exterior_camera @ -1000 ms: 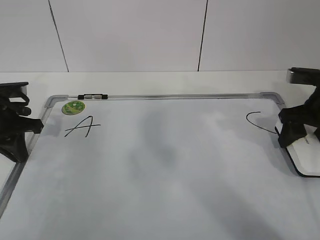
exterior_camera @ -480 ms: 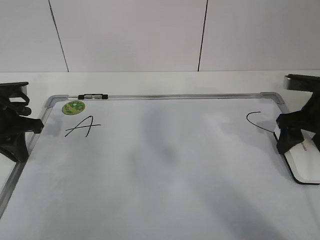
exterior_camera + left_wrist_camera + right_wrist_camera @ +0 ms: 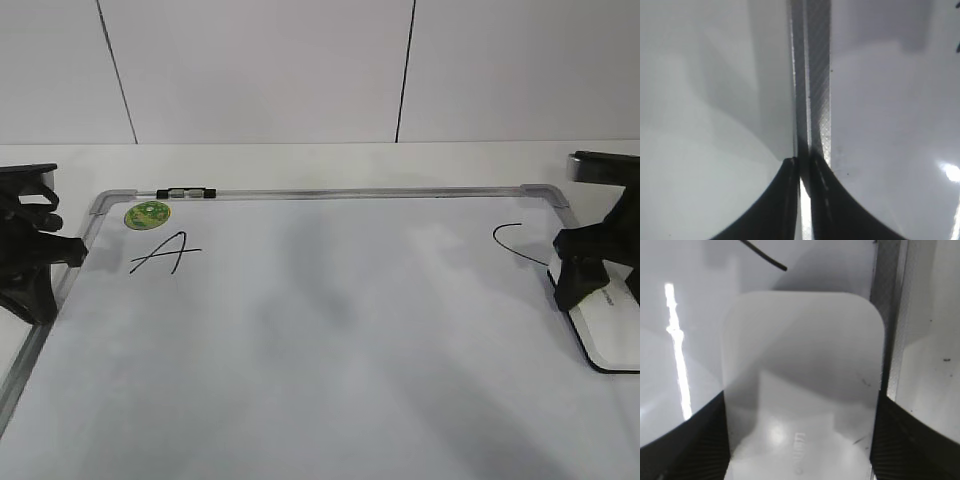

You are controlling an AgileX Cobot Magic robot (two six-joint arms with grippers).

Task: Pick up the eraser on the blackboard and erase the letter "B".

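Observation:
The blackboard (image 3: 330, 340) is a white board with a grey frame, lying flat. No letter "B" shows on it; between the black "A" (image 3: 165, 252) and the black "C" (image 3: 515, 243) I see only faint grey smudges. The white eraser (image 3: 612, 328) lies at the board's right edge, just right of the "C". My right gripper (image 3: 580, 265) is shut on it, with a jaw tight against each long side in the right wrist view (image 3: 800, 407), where the eraser (image 3: 802, 355) fills the middle. My left gripper (image 3: 35, 270) is shut on the board's left frame rail (image 3: 817, 75), jaws (image 3: 804, 167) astride it.
A round green sticker (image 3: 147, 213) and a small black-and-silver clip (image 3: 186, 191) sit at the board's back left corner. A stroke of the "C" (image 3: 765, 257) lies just ahead of the eraser. The right frame rail (image 3: 887, 315) runs along the eraser's side. A white wall stands behind the table.
My right gripper and the eraser have slid a little toward the front along the board's right edge, away from the "C". The left gripper has not moved.

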